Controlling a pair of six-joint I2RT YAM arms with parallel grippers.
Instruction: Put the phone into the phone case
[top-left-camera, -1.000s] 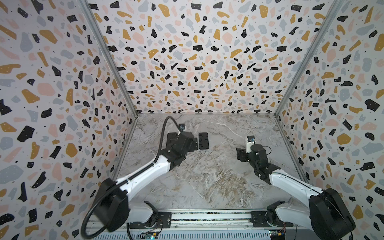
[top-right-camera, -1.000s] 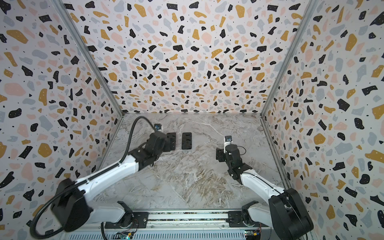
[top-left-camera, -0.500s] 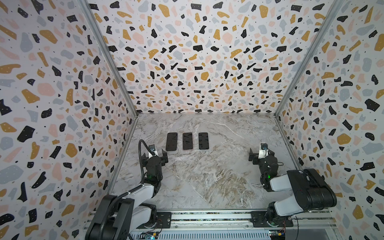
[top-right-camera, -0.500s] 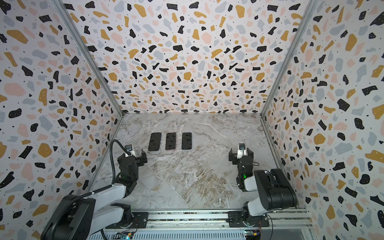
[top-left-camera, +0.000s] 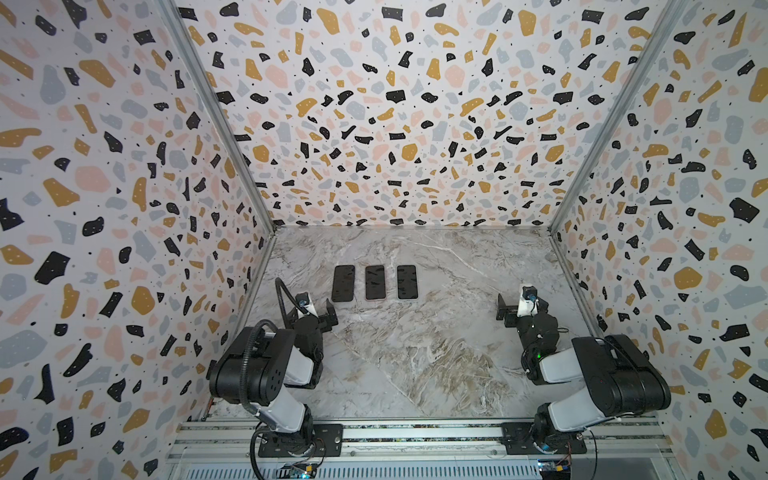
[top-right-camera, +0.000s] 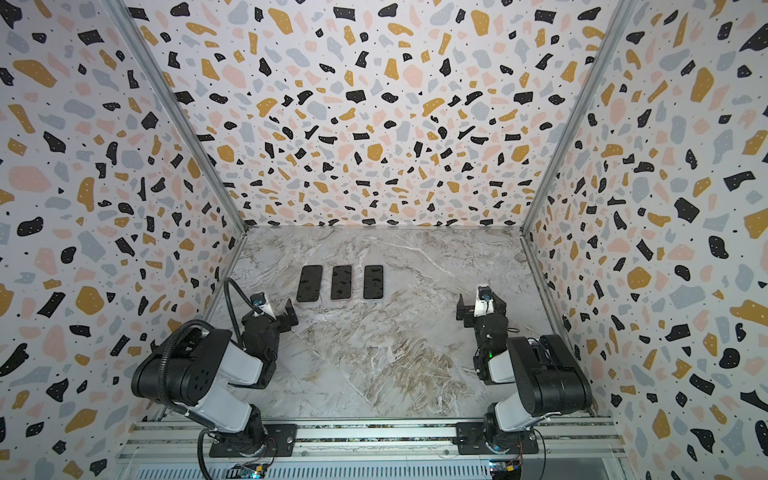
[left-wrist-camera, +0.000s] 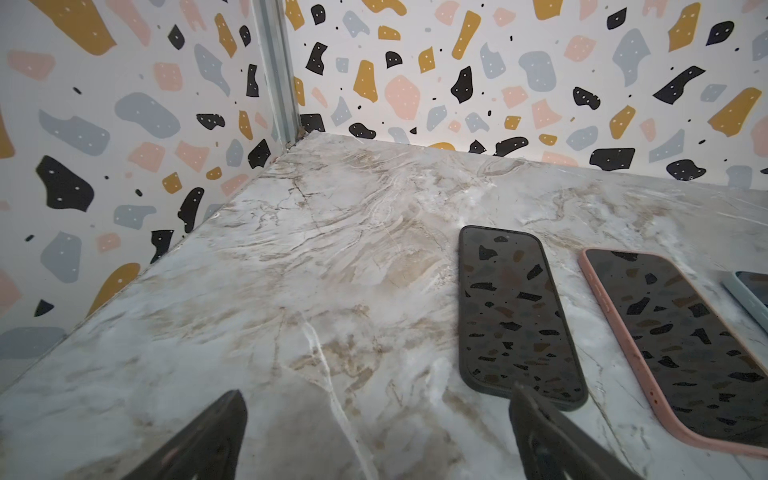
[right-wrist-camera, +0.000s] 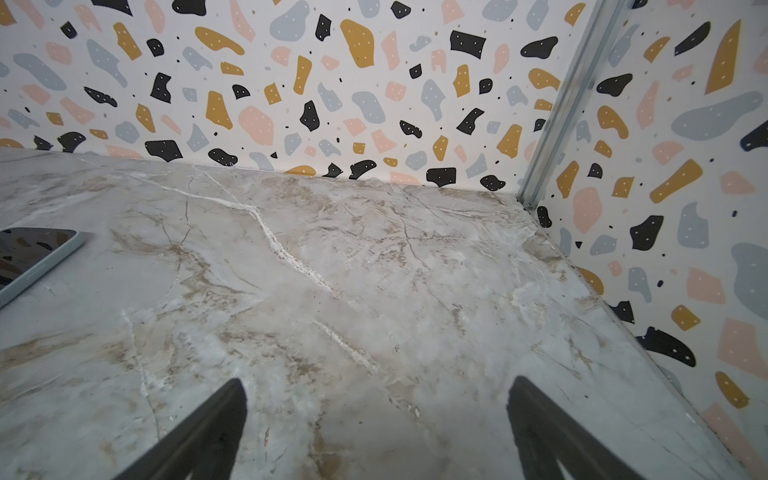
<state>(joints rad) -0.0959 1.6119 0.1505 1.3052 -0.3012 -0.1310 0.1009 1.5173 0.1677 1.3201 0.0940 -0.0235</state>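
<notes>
Marble tabletop (top-left-camera: 415, 353), enclosed by terrazzo-pattern walls (top-left-camera: 374, 124). Left gripper (left-wrist-camera: 376, 390): jaws spread wide, holding nothing; dark-cased phone (left-wrist-camera: 515, 311) lies flat just beyond one jaw tip, pink-cased phone (left-wrist-camera: 681, 345) beside it, farther out. Right gripper (right-wrist-camera: 376, 379): jaws spread wide, holding nothing; blue-cased phone (right-wrist-camera: 29, 253) lies well outside the jaws.

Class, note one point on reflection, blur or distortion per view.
Left wrist view: the screen of the black phone mirrors the speckled wall; the left fingers are blurred. Right wrist view: the right fingers blur too, the table stays sharp. Both top views: even light, side walls splay outward.
</notes>
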